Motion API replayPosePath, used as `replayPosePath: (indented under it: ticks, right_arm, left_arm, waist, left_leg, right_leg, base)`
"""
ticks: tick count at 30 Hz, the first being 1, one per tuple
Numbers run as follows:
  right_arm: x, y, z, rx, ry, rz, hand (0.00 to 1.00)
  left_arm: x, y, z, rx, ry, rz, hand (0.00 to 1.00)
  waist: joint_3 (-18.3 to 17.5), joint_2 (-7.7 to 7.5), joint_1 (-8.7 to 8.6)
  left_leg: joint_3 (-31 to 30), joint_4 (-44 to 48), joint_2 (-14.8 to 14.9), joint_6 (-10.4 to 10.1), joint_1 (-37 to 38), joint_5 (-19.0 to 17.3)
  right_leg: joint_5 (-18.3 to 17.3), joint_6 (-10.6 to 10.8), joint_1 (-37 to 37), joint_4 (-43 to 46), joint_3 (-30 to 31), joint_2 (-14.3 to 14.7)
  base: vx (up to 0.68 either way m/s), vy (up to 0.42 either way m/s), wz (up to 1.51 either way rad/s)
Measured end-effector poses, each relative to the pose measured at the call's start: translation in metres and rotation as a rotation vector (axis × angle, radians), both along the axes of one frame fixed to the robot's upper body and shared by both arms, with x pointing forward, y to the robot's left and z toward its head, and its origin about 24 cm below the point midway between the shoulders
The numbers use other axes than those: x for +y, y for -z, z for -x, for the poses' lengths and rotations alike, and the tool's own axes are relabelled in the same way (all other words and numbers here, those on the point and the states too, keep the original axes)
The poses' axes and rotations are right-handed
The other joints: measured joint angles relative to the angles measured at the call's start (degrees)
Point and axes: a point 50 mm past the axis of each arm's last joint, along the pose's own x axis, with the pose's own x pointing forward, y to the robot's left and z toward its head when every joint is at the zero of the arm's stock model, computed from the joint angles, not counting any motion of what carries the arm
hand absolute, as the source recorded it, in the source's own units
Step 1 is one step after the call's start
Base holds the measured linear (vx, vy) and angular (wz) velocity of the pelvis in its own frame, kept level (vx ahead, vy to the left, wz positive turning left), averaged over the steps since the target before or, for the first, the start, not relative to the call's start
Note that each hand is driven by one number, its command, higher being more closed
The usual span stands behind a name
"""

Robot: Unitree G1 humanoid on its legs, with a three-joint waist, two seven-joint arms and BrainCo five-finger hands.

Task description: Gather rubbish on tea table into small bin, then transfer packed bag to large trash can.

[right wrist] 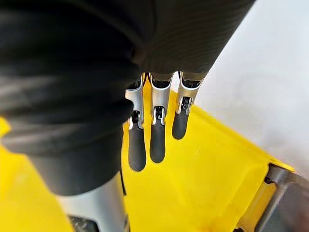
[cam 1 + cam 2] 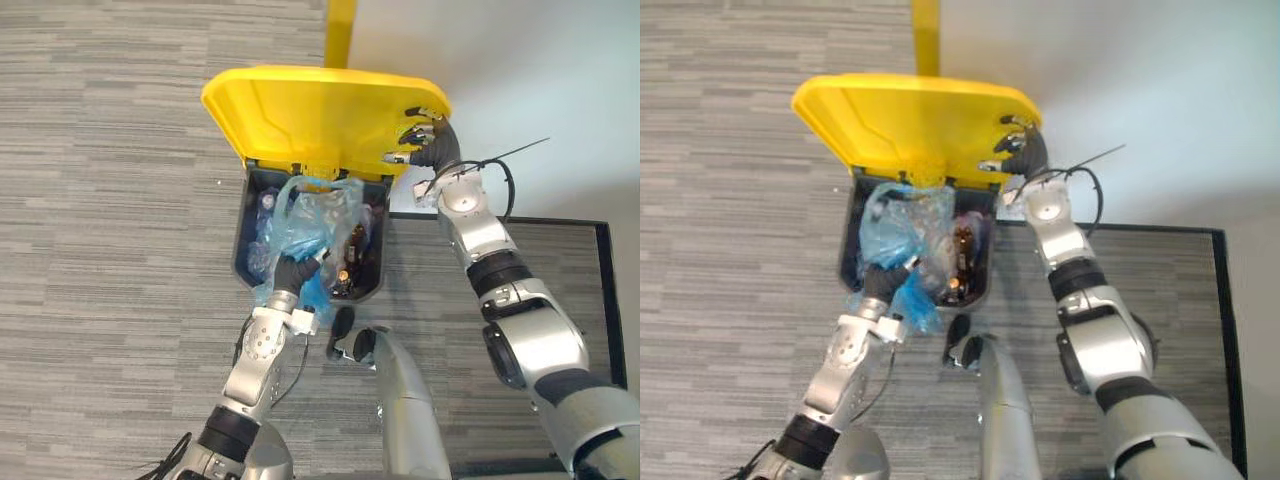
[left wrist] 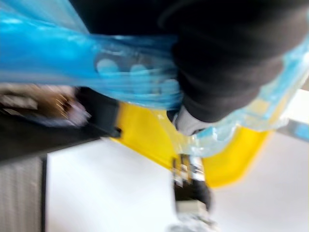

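Blue rubbish bag going into the big yellow-lidded can.

The translucent blue bag [image 2: 318, 212], stuffed and crumpled, sits in the mouth of the large trash can [image 2: 240, 245]. Most of it is inside the dark body, with a fold spilling over the near rim. The left hand [image 2: 292, 274] is right up against the bag at that near rim with plastic bunched around it. Its fingers are in the blue film, curled shut on it. The yellow lid [image 2: 310, 110] stands swung up and back. The right hand [image 2: 428, 140] is at the lid's far right corner, fingers [image 1: 157, 140] straight and side by side, resting flat against the yellow surface. The can stands on grey striped carpet [image 2: 110, 250], close to a pale wall.
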Motion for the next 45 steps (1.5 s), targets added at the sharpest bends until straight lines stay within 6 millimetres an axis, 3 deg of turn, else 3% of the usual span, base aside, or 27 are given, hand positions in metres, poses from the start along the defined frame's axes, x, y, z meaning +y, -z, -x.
replayPosePath:
  ticks: [5, 9, 15, 16, 21, 24, 29, 30, 33, 34, 37, 38, 41, 45]
  right_arm:
    - [-0.001, 0.004, 0.0, 0.011, 0.002, 0.001, 0.0]
    - [-0.003, 0.011, 0.001, 0.029, 0.007, 0.001, 0.0]
    - [-0.002, 0.012, 0.001, 0.031, 0.005, 0.0, 0.0]
    - [-0.002, 0.014, 0.002, 0.037, 0.005, -0.001, 0.0]
    - [0.002, 0.025, 0.003, 0.067, -0.002, -0.011, 0.0]
    - [0.005, 0.031, 0.002, 0.091, -0.002, -0.011, 0.0]
    - [0.009, 0.034, 0.002, 0.105, -0.011, 0.008, 0.0]
    - [0.009, 0.035, 0.002, 0.108, -0.008, 0.01, 0.0]
    - [0.009, 0.035, 0.002, 0.112, -0.008, 0.017, 0.0]
    - [0.01, 0.033, 0.002, 0.104, -0.004, 0.02, 0.0]
    - [0.012, 0.033, 0.002, 0.106, -0.01, 0.032, 0.0]
    - [0.013, 0.03, 0.001, 0.097, -0.011, 0.032, 0.0]
    - [0.017, 0.02, 0.0, 0.067, -0.019, 0.028, 0.0]
    - [0.023, 0.008, 0.002, 0.013, -0.044, 0.021, 0.0]
  left_arm:
    - [-0.014, -0.042, 0.004, -0.193, 0.047, 0.046, 1.0]
    - [-0.024, -0.053, 0.006, -0.243, 0.056, 0.039, 1.0]
    - [-0.03, -0.072, 0.003, -0.321, 0.054, 0.026, 1.0]
    - [-0.031, -0.073, 0.003, -0.329, 0.053, 0.022, 1.0]
    - [-0.03, -0.076, 0.002, -0.345, 0.028, 0.01, 1.0]
    - [-0.029, -0.067, -0.004, -0.308, 0.01, -0.018, 1.0]
    - [-0.018, -0.021, -0.029, -0.091, -0.061, -0.137, 1.0]
    - [-0.006, -0.003, -0.038, -0.006, -0.127, -0.181, 1.0]
    - [0.008, 0.017, -0.046, 0.085, -0.185, -0.241, 1.0]
    - [0.023, 0.033, -0.053, 0.154, -0.242, -0.329, 1.0]
    - [0.03, 0.037, -0.057, 0.19, -0.27, -0.346, 1.0]
    - [0.029, 0.034, -0.06, 0.181, -0.27, -0.347, 0.0]
    - [0.028, 0.031, -0.068, 0.177, -0.279, -0.386, 0.0]
    - [0.032, 0.042, -0.069, 0.234, -0.3, -0.452, 0.0]
  waist:
    - [-0.6, 0.98, 0.16]
    - [-1.84, 2.76, 0.1]
    - [-2.25, 2.82, 0.21]
    - [-2.8, 2.77, 0.19]
    - [-4.0, 2.76, 0.34]
    - [-4.55, 2.66, 0.47]
    - [-5.17, 2.65, 0.31]
    - [-5.17, 2.65, 0.27]
    - [-5.16, 2.64, 0.12]
    - [-5.13, 2.49, 0.09]
    - [-4.84, 2.02, 0.04]
    - [-4.54, 1.51, -0.1]
    - [-3.26, -0.62, -0.16]
    - [-2.47, -1.97, -0.41]
  left_leg:
    - [-0.44, -0.01, -0.09, -0.49, -0.3, 0.63]
    - [-0.38, -1.84, -0.3, -0.78, -0.67, 2.24]
    - [-0.08, -4.34, -0.38, -1.49, -0.06, 4.26]
    - [0.09, -5.18, -0.34, -2.78, -0.03, 5.67]
    - [0.64, -8.06, -0.44, -3.07, 0.94, 7.02]
    - [0.84, -8.58, -0.48, -3.07, 0.88, 7.3]
    - [1.43, -10.13, -0.17, -3.04, 0.8, 8.57]
    - [1.41, -10.61, 0.15, -3.02, 0.64, 9.04]
    - [1.42, -10.79, 0.17, -3.05, -0.35, 9.52]
    - [1.53, -10.53, 0.01, -3.06, -2.11, 9.52]
    - [1.82, -9.63, 0.11, -3.08, -2.72, 9.5]
    - [1.9, -9.1, -0.03, -3.16, -3.18, 9.44]
    - [3.12, -6.1, -0.22, -3.32, -4.99, 8.4]
    - [3.29, -4.89, 0.02, -3.63, -6.86, 7.25]
  right_leg:
    - [2.85, 0.63, 2.15, -4.13, -0.38, 0.18]
    - [3.99, 1.01, 2.73, -6.3, -0.39, 0.17]
    - [4.56, 0.55, 2.72, -7.36, -0.62, 0.17]
    - [4.81, 0.53, 2.72, -7.99, -0.74, 0.17]
    - [5.07, 0.83, 3.54, -9.6, -1.21, 0.29]
    - [5.6, 1.53, 3.72, -10.9, -1.07, 0.57]
    - [6.34, 2.33, 3.66, -12.75, -1.28, 1.11]
    - [6.35, 2.34, 3.49, -13.13, -1.77, 1.14]
    - [6.64, 2.76, 3.09, -13.71, -1.95, 1.07]
    - [6.86, 3.09, 1.39, -13.8, -1.93, 0.87]
    - [6.77, 2.95, 0.47, -13.32, -2.05, 0.86]
    - [6.77, 2.95, 0.17, -13.15, -2.04, 0.55]
    - [6.75, 2.96, -0.88, -12.36, -1.72, -0.25]
    - [6.43, 2.64, -2.84, -11.28, -1.94, -0.52]
  base:
    - [-0.07, 0.06, 0.05]
    - [-0.04, 0.057, 0.05]
    - [0.0, 0.002, 0.01]
    - [0.01, 0.012, 0.09]
    - [-0.01, 0.012, 0.04]
    - [-0.05, 0.025, -0.01]
    - [-0.04, 0.007, -0.01]
    - [-0.04, -0.015, 0.09]
    - [-0.05, -0.006, 0.05]
    - [-0.06, -0.002, 0.0]
    - [-0.02, -0.009, -0.03]
    - [-0.03, -0.012, 0.06]
    - [-0.07, -0.005, 0.0]
    - [-0.06, -0.014, -0.03]
